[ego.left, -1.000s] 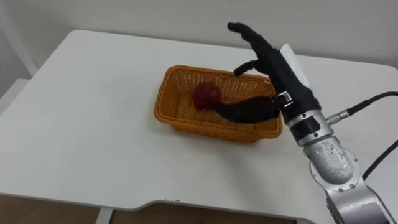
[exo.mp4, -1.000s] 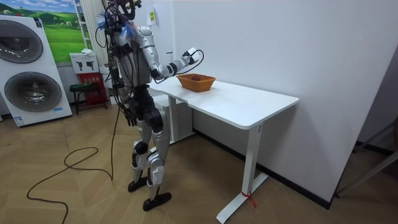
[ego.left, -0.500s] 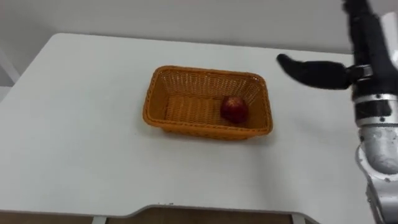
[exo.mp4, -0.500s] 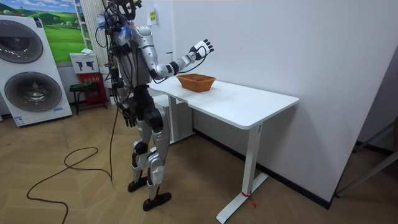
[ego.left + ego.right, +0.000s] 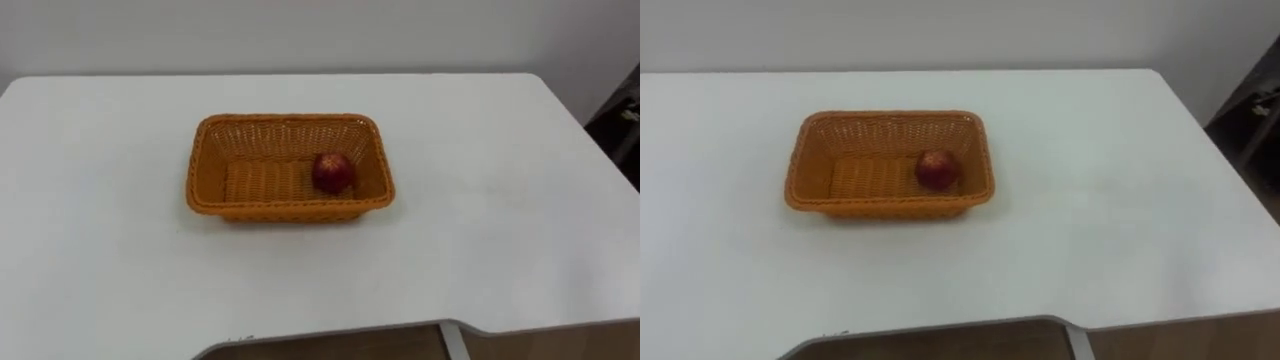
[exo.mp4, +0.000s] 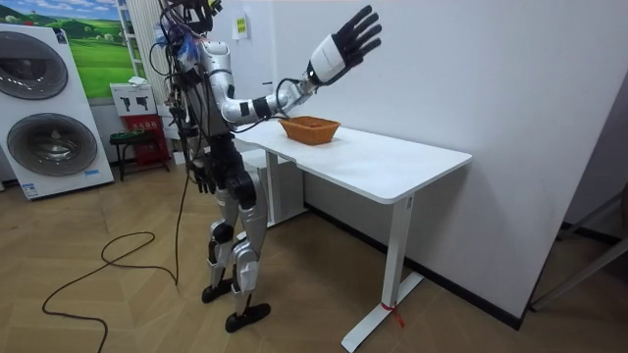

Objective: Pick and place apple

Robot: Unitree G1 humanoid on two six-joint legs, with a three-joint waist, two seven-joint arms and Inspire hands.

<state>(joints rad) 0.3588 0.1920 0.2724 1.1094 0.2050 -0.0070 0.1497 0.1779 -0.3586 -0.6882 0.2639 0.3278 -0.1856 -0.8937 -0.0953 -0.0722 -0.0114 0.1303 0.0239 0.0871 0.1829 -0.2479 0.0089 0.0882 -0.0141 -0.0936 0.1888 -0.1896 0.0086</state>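
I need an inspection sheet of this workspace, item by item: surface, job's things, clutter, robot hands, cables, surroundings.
surface: white table; the robot stands at its long front side.
job's things: apple lies inside the orange basket, toward its right end.
clutter: nothing seen.
robot hands: right robot hand raised high over the table, fingers spread, holding nothing; left robot hand hangs by the hip.
cables: nothing seen beyond the robot's own.
surroundings: washing machines behind the robot, wooden floor, white wall.
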